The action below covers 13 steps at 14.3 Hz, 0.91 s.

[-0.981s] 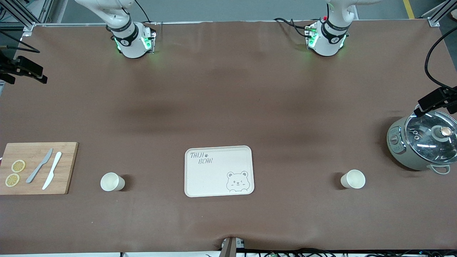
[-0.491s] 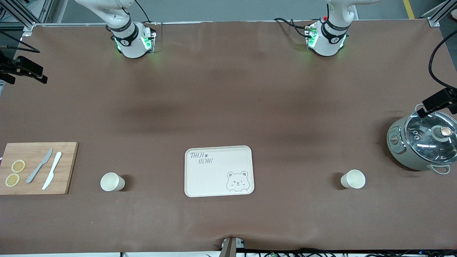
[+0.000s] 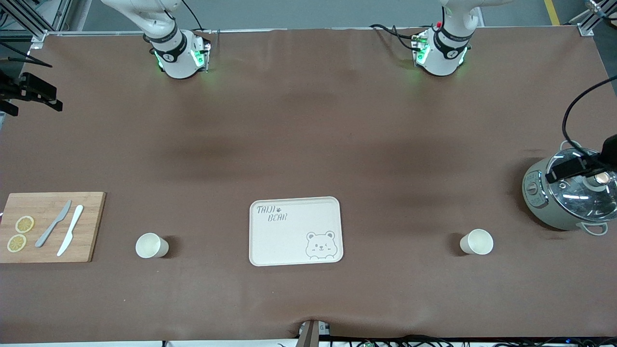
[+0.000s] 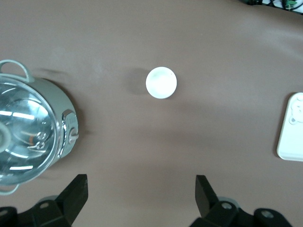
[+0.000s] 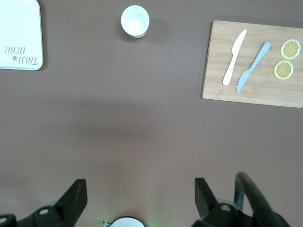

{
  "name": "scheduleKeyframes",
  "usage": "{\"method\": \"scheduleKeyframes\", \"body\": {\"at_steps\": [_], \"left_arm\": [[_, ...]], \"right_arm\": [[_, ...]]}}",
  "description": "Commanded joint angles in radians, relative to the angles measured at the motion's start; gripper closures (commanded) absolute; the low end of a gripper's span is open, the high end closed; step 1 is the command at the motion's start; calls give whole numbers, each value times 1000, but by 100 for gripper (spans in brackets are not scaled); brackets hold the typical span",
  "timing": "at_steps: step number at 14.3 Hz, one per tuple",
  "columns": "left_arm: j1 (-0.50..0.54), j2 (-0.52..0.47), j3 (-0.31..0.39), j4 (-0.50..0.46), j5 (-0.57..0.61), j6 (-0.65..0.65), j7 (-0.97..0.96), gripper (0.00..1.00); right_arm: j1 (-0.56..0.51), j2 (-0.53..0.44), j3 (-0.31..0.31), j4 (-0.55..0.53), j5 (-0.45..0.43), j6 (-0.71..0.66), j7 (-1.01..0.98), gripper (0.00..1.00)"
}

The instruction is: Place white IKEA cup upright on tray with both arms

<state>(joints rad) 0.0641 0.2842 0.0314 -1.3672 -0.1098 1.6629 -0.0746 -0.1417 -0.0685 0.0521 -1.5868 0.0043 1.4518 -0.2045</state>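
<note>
— Counting cups, how many do you get?

— Two white cups, both upright on the brown table cover (image 3: 308, 144): one cup (image 3: 151, 245) toward the right arm's end, another cup (image 3: 476, 241) toward the left arm's end. The TAIJI BEAR tray (image 3: 295, 231) lies between them, well apart from both, with nothing on it.

— And the rest?

— One wooden cutting board (image 3: 91, 226) with a grey knife (image 3: 53, 223), a white knife (image 3: 70, 236) and two lemon slices (image 3: 20, 233). One grey pot with a glass lid (image 3: 569, 197) at the left arm's end.

— The claws?

— The left gripper (image 4: 142, 198) is up high over bare cover beside the pot, fingers spread wide. The right gripper (image 5: 137, 201) is up over bare cover toward its own end, spread as well. Neither holds anything.

— The room?

— Aluminium framing at the table corners, grey floor past the edge.
</note>
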Motion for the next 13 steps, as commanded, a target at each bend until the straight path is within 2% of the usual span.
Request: {"method": "scheduleKeyframes", "body": {"at_steps": [1,4,7,9,13], "left_arm": [[13,44,-2,16,-10,46,16,0],[11,101,-2,16,-8,129,42,0],[9,154,-4,16,62,191,65,0],[13,191,-5,14,61,237,79,0],[5,269,-8,14,55,328,82,0]], "right_arm": [[-10,65,11,56,8,15,-13,0],[-7,179,11,97,11,99,2,0],[5,262,12,99,8,241,74,0],[31,318,12,99,5,259,98,0],[30,439,14,99,20,424,112,0]]}}
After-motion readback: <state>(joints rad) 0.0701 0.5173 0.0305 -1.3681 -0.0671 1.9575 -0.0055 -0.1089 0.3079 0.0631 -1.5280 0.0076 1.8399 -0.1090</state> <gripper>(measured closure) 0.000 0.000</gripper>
